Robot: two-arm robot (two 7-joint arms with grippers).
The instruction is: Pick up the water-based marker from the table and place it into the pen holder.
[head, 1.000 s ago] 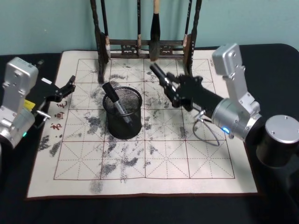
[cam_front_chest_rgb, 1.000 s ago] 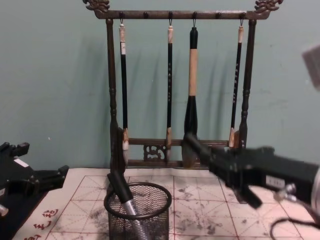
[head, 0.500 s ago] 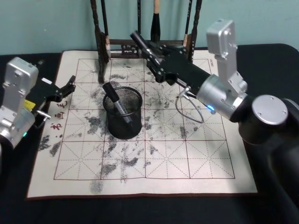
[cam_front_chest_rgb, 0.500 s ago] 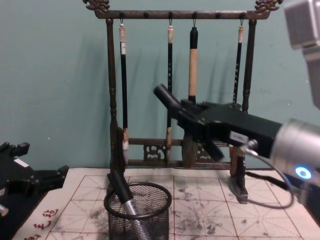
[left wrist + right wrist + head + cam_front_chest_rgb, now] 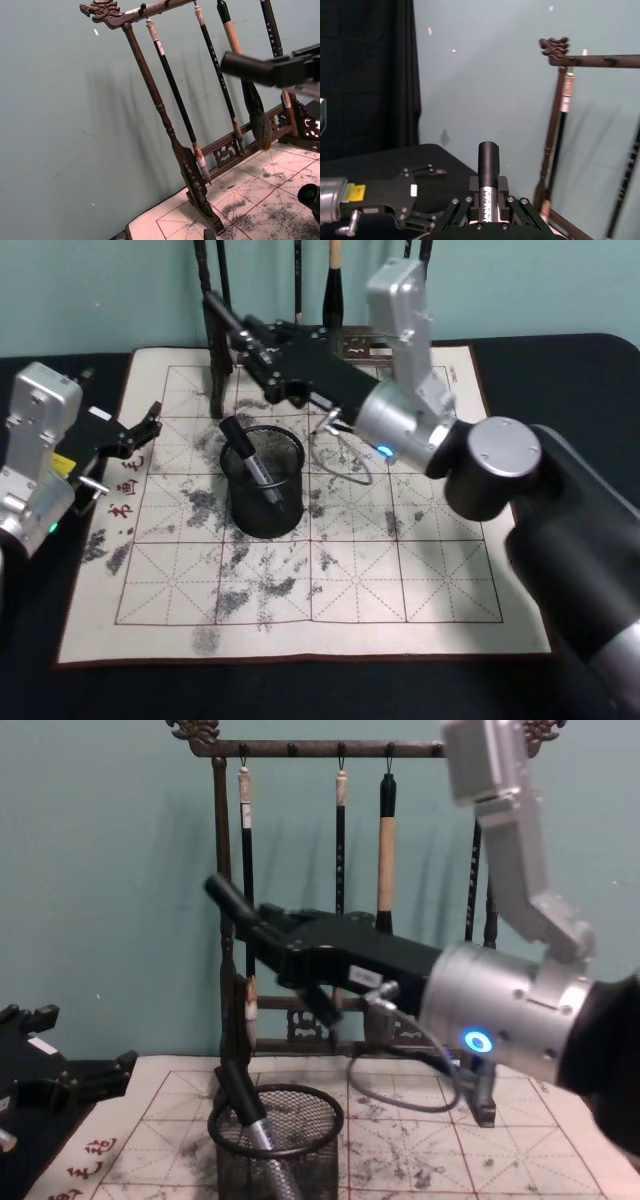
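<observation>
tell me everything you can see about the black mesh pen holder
The pen holder is a round cup of black wire mesh with a solid rim, standing upright on the ink-stained grid mat. One marker, black cap and silvery barrel, leans inside, its cap above the rim. The right hand, shut on a second marker, is above and behind it, not touching.

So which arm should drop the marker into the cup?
Right. The right gripper already grips the marker up above the pen holder; the left gripper rests at the mat's left edge.
</observation>
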